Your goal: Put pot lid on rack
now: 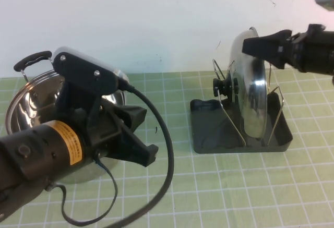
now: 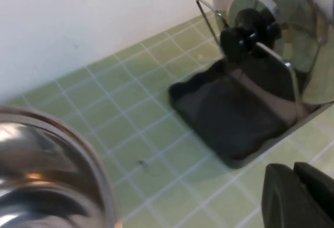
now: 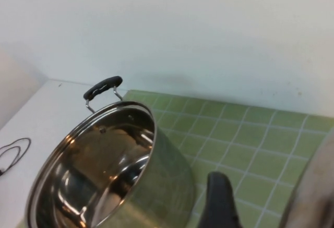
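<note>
pot lid (image 1: 254,95): stands upright in the rack (image 1: 240,129), near the desk's far right edge | right gripper (image 1: 249,45): pinching the lid's top rim | left gripper (image 1: 136,140): spread wide, holding nothing, by the pot (image 1: 31,97) at the left edge | left to do: let go

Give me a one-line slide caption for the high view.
Pot lid stands on edge in the rack, right gripper at its top rim; left gripper hovers by the pot.

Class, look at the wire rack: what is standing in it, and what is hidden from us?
The pot lid stands on edge in the rack, right gripper at its top edge. Left gripper is by the pot. The lid's far side is hidden.
</note>
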Robot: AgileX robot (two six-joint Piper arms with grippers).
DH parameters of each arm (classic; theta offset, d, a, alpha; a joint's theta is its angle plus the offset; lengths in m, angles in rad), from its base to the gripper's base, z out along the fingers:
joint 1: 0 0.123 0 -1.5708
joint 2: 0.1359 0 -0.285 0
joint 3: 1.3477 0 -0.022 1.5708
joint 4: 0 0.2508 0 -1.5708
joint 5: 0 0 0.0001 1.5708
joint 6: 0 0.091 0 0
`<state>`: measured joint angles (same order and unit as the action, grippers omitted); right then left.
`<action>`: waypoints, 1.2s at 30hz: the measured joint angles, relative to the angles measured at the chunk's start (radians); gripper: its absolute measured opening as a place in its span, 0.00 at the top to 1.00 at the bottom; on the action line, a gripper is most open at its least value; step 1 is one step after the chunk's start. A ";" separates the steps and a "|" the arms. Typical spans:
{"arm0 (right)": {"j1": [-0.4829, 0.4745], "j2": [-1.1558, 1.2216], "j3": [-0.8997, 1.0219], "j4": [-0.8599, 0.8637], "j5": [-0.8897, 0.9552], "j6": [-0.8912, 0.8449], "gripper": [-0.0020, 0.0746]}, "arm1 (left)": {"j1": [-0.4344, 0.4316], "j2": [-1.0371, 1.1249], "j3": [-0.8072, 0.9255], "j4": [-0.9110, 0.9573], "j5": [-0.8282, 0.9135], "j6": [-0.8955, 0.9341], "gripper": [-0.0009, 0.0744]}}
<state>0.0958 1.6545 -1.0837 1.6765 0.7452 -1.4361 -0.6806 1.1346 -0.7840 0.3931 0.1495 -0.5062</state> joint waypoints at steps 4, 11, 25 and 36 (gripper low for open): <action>-0.045 -0.056 0.000 0.006 0.038 -0.068 0.36 | 0.000 0.000 -0.013 0.137 0.085 0.000 0.99; -0.089 -0.194 -0.090 -0.142 0.173 -0.098 0.71 | 0.000 -0.046 -0.134 0.212 0.461 0.000 0.99; -0.076 -0.428 -0.282 -1.223 0.430 0.543 0.97 | 0.002 -0.468 -0.195 0.205 0.708 -0.209 0.99; -0.071 -0.726 -0.005 -1.411 0.316 0.579 0.97 | 0.002 -0.745 0.201 0.171 0.405 -0.186 0.99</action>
<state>0.0246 0.9281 -1.0888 0.2652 1.0609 -0.8574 -0.6784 0.3891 -0.5827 0.5637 0.5544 -0.6924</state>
